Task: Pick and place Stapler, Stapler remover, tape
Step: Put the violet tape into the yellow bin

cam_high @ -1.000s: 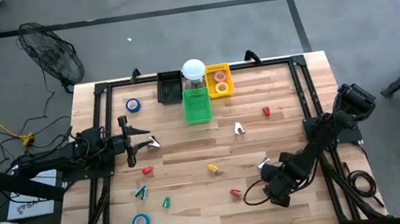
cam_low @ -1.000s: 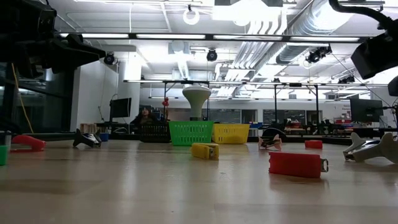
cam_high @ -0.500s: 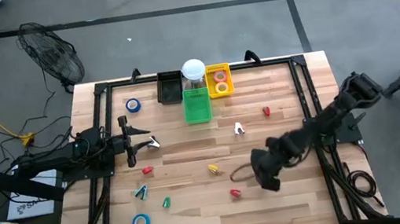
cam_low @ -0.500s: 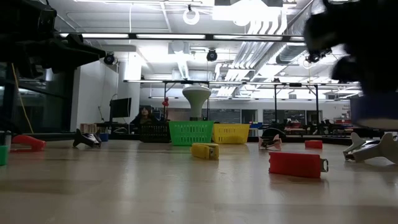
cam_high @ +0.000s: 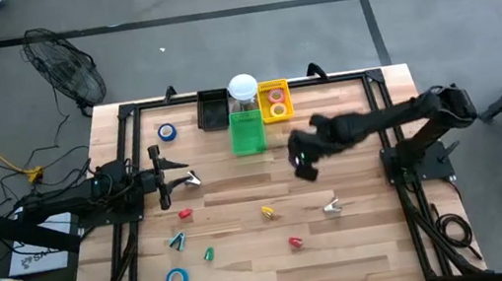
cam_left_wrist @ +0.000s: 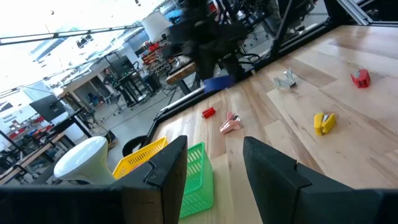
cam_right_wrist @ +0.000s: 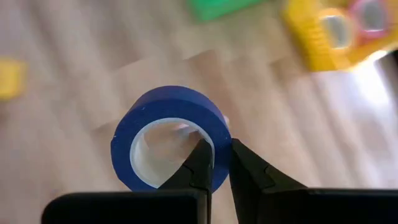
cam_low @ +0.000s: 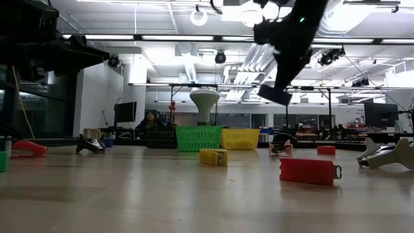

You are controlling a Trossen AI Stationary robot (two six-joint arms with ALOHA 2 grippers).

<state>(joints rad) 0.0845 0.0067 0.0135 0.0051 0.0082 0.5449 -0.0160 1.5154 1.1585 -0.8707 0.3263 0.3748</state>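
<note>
**A:** Right gripper (cam_right_wrist: pixel 214 163) in mid-air above the table (cam_high: pixel 366 243), fingers pinched on the wall of a blue tape roll (cam_right_wrist: pixel 171 137), one finger inside the ring and one outside. What is the step?

**B:** By my reading, a carry to the yellow basket (cam_high: pixel 277 112) at the table's far edge, where two rolls (cam_high: pixel 276 104) already lie. The roll hangs just short of it, near the green basket (cam_high: pixel 247 133) and the white jar (cam_high: pixel 242 87).

**A:** How should it be done well?

**B:** Keep the pinch firm. The grip takes only one side of the ring, so the roll could swing or slip if the arm jerks. Come over the yellow basket from above, clear of its rim, and lower before letting go. The jar stands close and could be knocked.

**A:** And the left gripper (cam_left_wrist: pixel 214 165)?

**B:** Waiting at the left side of the table, fingers apart, nothing between them.

**A:** What remains on the wood?

**B:** Two more blue rolls: one (cam_high: pixel 167 131) near the far left corner, one (cam_high: pixel 177 279) near the front left. Small red, yellow and green pieces lie scattered across the middle. From overhead they are too small to sort staplers from removers, though the low view shows a red stapler (cam_low: pixel 309 171) and a yellow one (cam_low: pixel 213 156) lying flat.
</note>
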